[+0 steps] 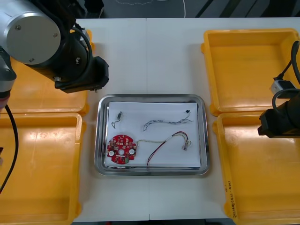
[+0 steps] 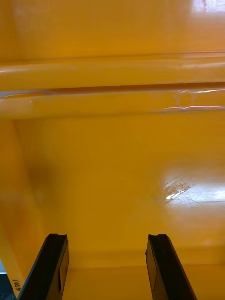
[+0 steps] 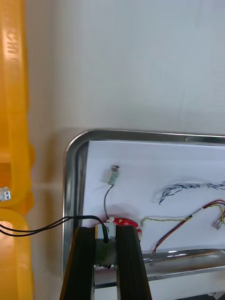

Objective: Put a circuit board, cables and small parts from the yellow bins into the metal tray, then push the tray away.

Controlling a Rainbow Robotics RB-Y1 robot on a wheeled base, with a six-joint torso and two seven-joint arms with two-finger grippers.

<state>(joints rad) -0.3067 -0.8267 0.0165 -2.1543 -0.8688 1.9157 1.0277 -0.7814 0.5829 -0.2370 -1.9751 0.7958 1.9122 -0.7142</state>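
Observation:
The metal tray [image 1: 103, 140], white inside, sits mid-table. It holds a round red circuit board [image 1: 122, 150], a twisted blue and white cable [image 1: 166, 123], a red and yellow cable [image 1: 164, 144] and a small metal part [image 1: 120, 115] on a thin wire. My left gripper [image 3: 107, 262] hovers by the tray's far left corner, shut on a small pale block with black wires [image 3: 51, 226] that trail back over the bin rim. The board [image 3: 125, 222] peeks out just beyond its fingers. Over the near right bin [image 1: 262, 187], my right gripper [image 2: 108, 267] is open above bare bin floor.
Two yellow bins stand on each side: far left [image 1: 37, 101], near left [image 1: 42, 168], far right [image 1: 248, 61], near right. A small metal part [image 3: 4, 193] lies in a left bin. Bare table stretches beyond the tray's far edge.

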